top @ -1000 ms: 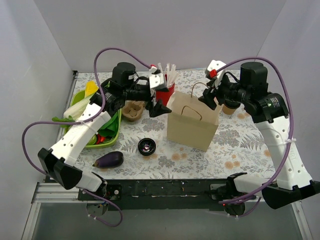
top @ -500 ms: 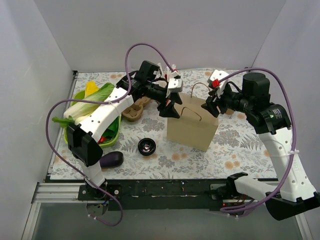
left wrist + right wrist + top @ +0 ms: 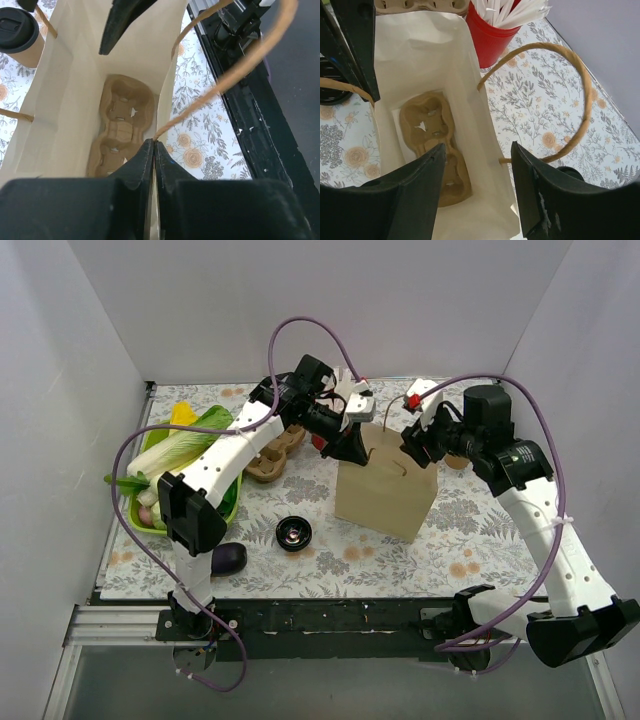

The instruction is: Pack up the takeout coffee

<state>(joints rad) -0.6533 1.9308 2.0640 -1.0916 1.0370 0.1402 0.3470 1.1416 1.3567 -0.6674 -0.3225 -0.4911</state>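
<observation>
The takeout coffee [image 3: 19, 36], a tan paper cup with a black lid, stands on the table just outside the open kraft paper bag [image 3: 385, 490]; from above it [image 3: 460, 461] is partly hidden behind my right arm. A moulded-pulp carrier [image 3: 120, 125] lies flat on the bag's floor [image 3: 432, 142]. My left gripper [image 3: 154, 145] is shut on the bag's left top edge, beside the root of a twine handle [image 3: 220, 80]. My right gripper [image 3: 477, 147] is open and straddles the opposite wall, one finger inside the bag and one outside.
A red cup of white straws [image 3: 495, 32] stands right behind the bag. A second pulp carrier [image 3: 268, 462] sits left of it. A green tray [image 3: 140, 510] of vegetables, an eggplant [image 3: 225, 558] and a small black round object [image 3: 293, 533] lie on the left half.
My left arm swung right from the red cup to the bag and its jaws closed on the bag's edge. My right gripper shifted slightly left over the far wall and narrowed a little.
</observation>
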